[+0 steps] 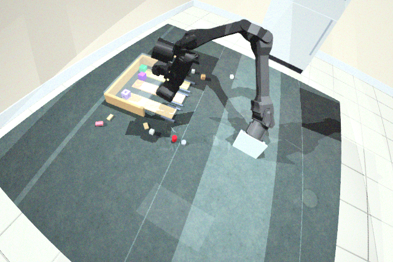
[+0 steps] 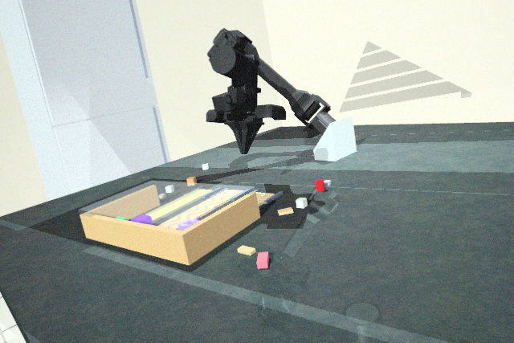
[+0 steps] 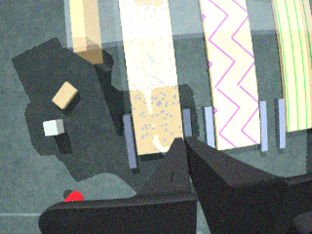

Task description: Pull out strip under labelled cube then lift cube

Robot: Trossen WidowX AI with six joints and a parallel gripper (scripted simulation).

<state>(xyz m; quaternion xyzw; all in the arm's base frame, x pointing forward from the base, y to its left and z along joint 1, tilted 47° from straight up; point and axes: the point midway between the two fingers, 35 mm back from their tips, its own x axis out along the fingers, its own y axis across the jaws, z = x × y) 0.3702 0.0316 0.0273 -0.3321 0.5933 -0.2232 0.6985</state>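
Note:
A tan open tray [image 1: 122,102] [image 2: 165,243] holds three strips side by side. The lilac labelled cube [image 1: 126,94] [image 2: 187,224] rests on the far end of the speckled tan strip [image 1: 152,105] [image 3: 150,58]. Beside it lie a pink zigzag strip [image 1: 148,87] [image 3: 224,46] with no cube on it, and a green striped strip [image 3: 292,39] with a green cube [image 1: 143,67]. My gripper [image 1: 164,94] [image 2: 243,150] [image 3: 182,143] is shut and empty. It hangs well above the strips' outer ends, pointing down, roughly between the speckled and zigzag strips.
Small loose pieces lie around the tray's open side: a red cylinder [image 1: 174,138] [image 2: 320,185], a white cube [image 1: 151,131] [image 3: 54,128], a tan block [image 1: 145,125] [image 3: 65,96] and a pink block [image 1: 99,123] [image 2: 262,259]. The arm's white base [image 1: 250,146] [image 2: 336,140] stands to the right.

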